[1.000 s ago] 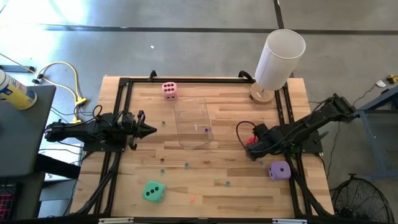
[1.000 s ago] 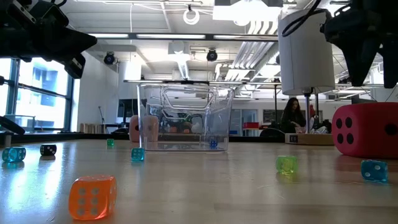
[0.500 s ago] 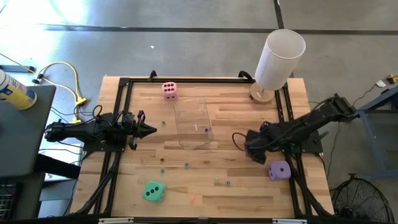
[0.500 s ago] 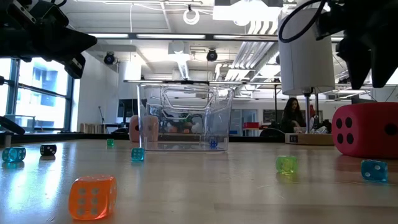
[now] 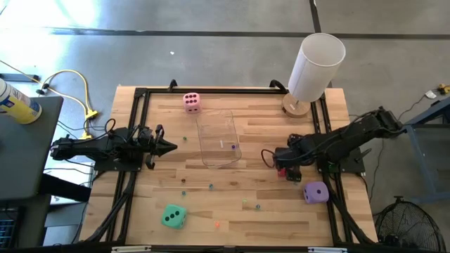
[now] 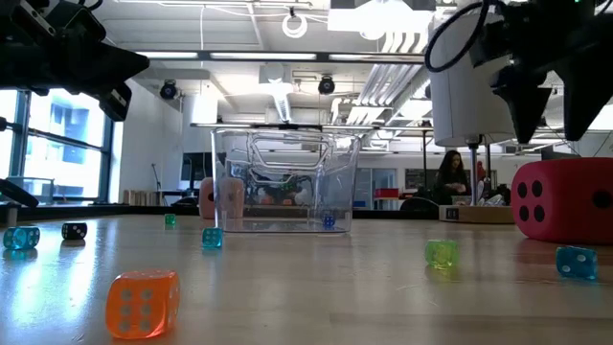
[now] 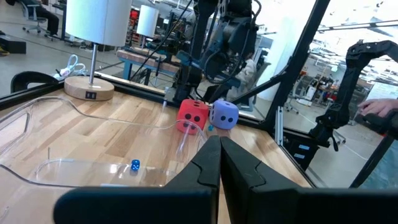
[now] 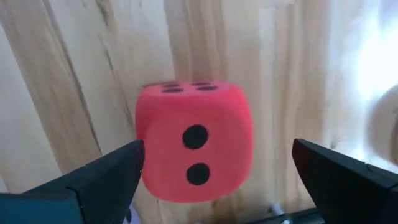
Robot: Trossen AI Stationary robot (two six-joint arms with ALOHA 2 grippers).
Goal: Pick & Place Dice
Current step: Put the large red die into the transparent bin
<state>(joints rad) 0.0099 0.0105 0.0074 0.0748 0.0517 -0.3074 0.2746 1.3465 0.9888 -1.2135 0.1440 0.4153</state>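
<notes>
right gripper [image 8: 211, 180] spread wide above the red die [image 8: 194, 148], bare wood around it. die sits between clear bin [image 5: 218, 138] and purple die [image 5: 316, 192], two pips showing. left gripper [image 7: 219, 163] closed.

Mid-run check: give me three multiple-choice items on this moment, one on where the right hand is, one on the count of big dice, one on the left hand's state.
1. Where is the right hand?
A. Above the red die
B. Inside the clear container
C. Beside the pink die

2. How many large dice lie on the table?
A. Two
B. Three
C. Four

3. What is the left hand doing?
A. Gripping the teal-green die
B. Shut on nothing, at the table's left side
C. Open over the clear container

Answers:
1 A: the right wrist view shows the red die between its spread fingers, ungripped.
2 C: pink die, red, purple die and teal-green die.
3 B: its fingers meet at the tips, short of the clear container.
</notes>
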